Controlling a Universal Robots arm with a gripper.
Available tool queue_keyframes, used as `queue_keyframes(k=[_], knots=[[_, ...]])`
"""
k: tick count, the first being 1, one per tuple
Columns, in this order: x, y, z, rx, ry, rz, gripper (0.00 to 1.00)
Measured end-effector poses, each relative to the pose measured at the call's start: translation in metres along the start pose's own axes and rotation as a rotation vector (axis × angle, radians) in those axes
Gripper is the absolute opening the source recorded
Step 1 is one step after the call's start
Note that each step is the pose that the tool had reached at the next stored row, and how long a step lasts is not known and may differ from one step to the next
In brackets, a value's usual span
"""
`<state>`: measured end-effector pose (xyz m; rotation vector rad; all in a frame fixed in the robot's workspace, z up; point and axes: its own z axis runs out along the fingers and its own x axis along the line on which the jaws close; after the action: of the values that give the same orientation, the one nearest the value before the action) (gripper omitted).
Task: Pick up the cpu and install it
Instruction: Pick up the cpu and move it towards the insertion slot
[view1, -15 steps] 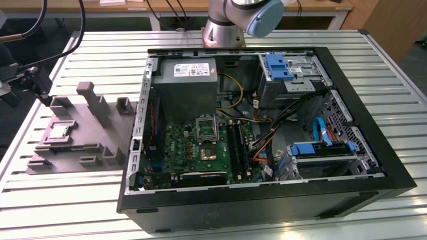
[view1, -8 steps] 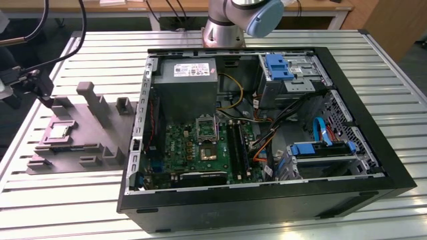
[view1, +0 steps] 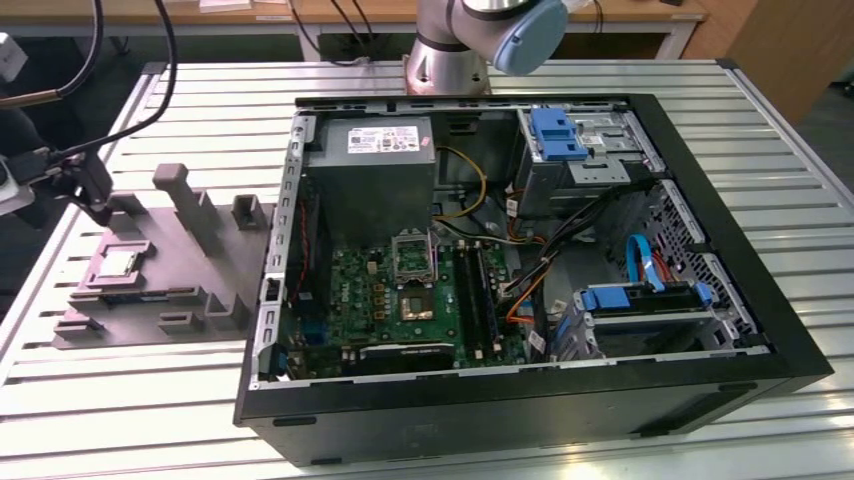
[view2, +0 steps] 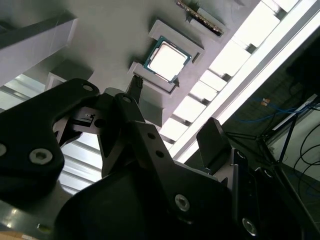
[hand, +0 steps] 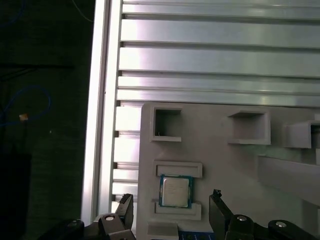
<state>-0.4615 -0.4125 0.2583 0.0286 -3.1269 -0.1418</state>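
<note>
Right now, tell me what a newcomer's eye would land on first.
The open black computer case dominates the middle of the exterior view, its green board exposed. At the exterior view's left, the cpu lies in a recess of the grey tray. In the first wrist view the end effector is open, a finger to each side of the cpu.

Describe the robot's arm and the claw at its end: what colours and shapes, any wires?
The arm is a round silver-grey tube with a pale blue cap on its joint. The gripper is black and blocky, with black cables looping to it. Its two fingers are black and angular, tapering to narrow tips, with silver screw heads.
</note>
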Motion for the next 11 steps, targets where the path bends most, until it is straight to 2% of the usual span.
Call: queue_keyframes(k=[1, 6, 11], knots=[[0.0, -0.0002, 0.0011, 0.0027, 0.0001, 0.0, 0.71], [-0.0001, -0.0011, 0.0092, 0.0031, -0.0002, 0.002, 0.71], [-0.0001, -0.0013, 0.0103, 0.0031, -0.0001, 0.003, 0.71]])
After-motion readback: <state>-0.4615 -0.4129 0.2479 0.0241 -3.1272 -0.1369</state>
